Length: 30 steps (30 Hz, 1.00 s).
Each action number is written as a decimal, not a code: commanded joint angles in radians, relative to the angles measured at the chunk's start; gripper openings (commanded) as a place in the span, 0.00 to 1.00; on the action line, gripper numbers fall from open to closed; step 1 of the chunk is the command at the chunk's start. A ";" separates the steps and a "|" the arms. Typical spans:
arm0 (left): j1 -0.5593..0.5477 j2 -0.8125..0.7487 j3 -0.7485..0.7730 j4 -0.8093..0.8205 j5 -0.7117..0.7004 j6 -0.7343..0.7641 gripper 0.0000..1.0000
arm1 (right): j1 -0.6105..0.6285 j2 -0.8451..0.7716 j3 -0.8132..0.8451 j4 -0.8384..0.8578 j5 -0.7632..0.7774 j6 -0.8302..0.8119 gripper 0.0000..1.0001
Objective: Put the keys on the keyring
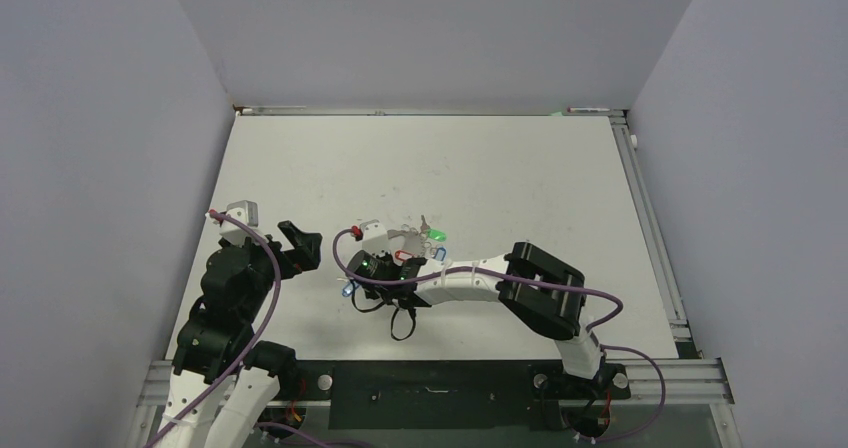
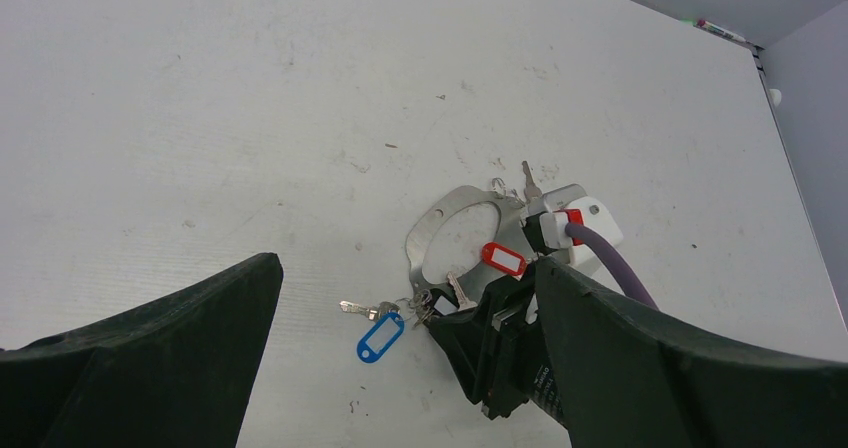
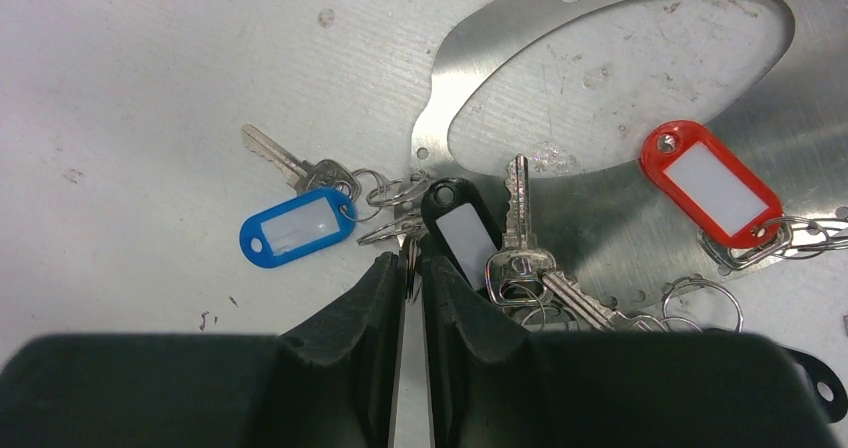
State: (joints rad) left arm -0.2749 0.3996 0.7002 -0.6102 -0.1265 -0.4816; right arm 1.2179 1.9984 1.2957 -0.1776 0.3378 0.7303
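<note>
The keyring (image 3: 480, 38) is a large flat silvery oval loop lying on the table, also in the left wrist view (image 2: 425, 238). A key with a blue tag (image 3: 297, 227), a black tag (image 3: 460, 230) and more keys (image 3: 520, 258) lie at its near edge. A red tag (image 3: 722, 190) rests on it. A green tag (image 1: 436, 236) lies beyond. My right gripper (image 3: 412, 268) is closing on the thin small ring that joins the blue-tagged key and the black tag. My left gripper (image 1: 300, 243) is open and empty, left of the keys.
The right arm's white wrist unit and purple cable (image 2: 590, 243) lie across the keyring's far side. A black cable loop (image 1: 400, 323) hangs near the table's front. Grey walls close in the white table (image 1: 500, 168) on three sides.
</note>
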 commanded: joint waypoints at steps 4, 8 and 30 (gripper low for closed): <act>0.006 -0.002 0.012 0.035 0.006 0.007 0.96 | -0.005 0.033 0.050 -0.014 0.033 0.001 0.15; 0.006 -0.003 0.013 0.036 0.007 0.006 0.96 | -0.007 0.034 0.054 -0.017 0.038 -0.002 0.16; 0.006 -0.003 0.012 0.035 0.007 0.007 0.96 | -0.012 0.024 0.073 -0.037 0.052 -0.027 0.05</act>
State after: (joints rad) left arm -0.2749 0.3996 0.7002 -0.6102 -0.1265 -0.4816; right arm 1.2102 2.0262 1.3262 -0.2077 0.3603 0.7139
